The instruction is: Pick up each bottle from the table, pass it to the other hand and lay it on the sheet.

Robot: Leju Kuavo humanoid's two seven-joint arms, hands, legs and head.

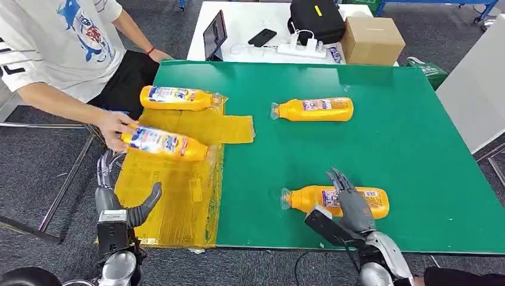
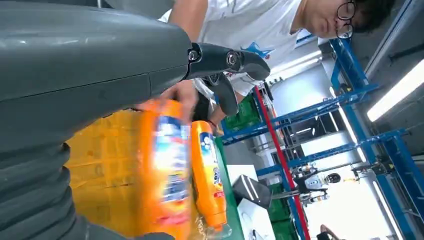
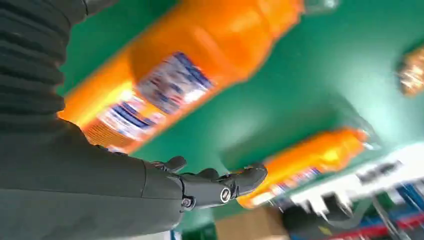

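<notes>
We read the coming move as a pick by our right hand, which hangs directly over the near orange plastic bottle with the blue-and-white label on the green table top. That bottle lies flat near the table's 6 o'clock edge, its long axis running from 9 to 3 o'clock, clear cap toward 9. The right hand's fingers are spread and point toward 12 o'clock, so they cross the bottle's axis squarely; in the right wrist view a gap of green shows between them and the bottle, so nothing is gripped yet.

A second orange bottle lies further out toward 12 o'clock, parallel to the first and well apart from it.

Our left hand hovers over the crinkled yellow plastic sheet at about 8 o'clock, fingers apart, empty. A person's hand holds one bottle on that sheet; another bottle rests at the sheet's far edge.

The right hand is clearly nearer.
</notes>
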